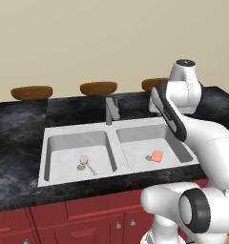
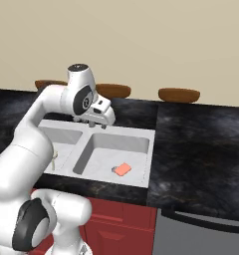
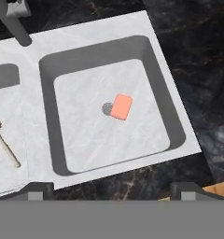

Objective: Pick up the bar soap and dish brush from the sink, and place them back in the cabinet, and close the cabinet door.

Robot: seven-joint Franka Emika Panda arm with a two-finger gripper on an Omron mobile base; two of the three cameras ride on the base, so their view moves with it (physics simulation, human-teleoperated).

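From the left base view, the sink [image 1: 117,131] sits in the black counter [image 1: 16,143] with 2 basins. The dish brush [image 1: 87,163] lies flat on the floor of the left basin, its round head beside that basin's drain. The bar soap [image 1: 157,156] lies flat in the right basin, just beside its drain. The arm reaches up over the right basin, likely so the hand can look straight down on the soap.

From the right base view, the gripper [image 2: 97,124] hangs high above the divider between the basins, well apart from the soap [image 2: 123,169]. Nothing is held.

From the hand view, the soap [image 3: 121,107] sits near the middle of the right basin, touching the drain's edge, while the brush [image 3: 3,142] lies at the left edge. The 2 fingertips [image 3: 35,192] stand far apart at the bottom, so the jaws are wide, probably ready to drop around the soap. The faucet [image 3: 13,18] rises at the far left.
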